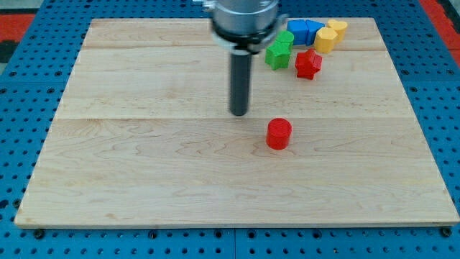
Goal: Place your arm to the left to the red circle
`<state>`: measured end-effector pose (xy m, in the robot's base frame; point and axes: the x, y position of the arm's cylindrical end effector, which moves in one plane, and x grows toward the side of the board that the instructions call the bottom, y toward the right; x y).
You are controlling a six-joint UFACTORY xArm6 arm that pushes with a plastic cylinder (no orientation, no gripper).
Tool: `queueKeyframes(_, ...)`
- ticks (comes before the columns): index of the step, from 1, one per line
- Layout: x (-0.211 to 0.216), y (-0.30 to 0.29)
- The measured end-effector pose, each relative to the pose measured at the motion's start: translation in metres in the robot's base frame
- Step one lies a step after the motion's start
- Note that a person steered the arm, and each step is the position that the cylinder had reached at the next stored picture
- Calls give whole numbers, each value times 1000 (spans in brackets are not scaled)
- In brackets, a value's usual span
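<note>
The wooden surface (144, 180) carries a cluster of blue, yellow and green blocks with a red star at the view's top right. There is no claw: my tip (238, 113) stands near the red circle (278, 134), up-left of it. The task looks nearly done; dropping level remains.

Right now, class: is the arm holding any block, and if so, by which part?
Nothing is held. The arm ends in a plain rod; my tip rests on the board, apart from the red cylinder, up and toward the view's left of it.
</note>
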<state>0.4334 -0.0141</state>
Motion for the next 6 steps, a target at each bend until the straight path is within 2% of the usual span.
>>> queueKeyframes(2, 8, -87)
queueKeyframes(3, 34, -119)
queueKeyframes(4, 49, -119)
queueKeyframes(6, 49, -135)
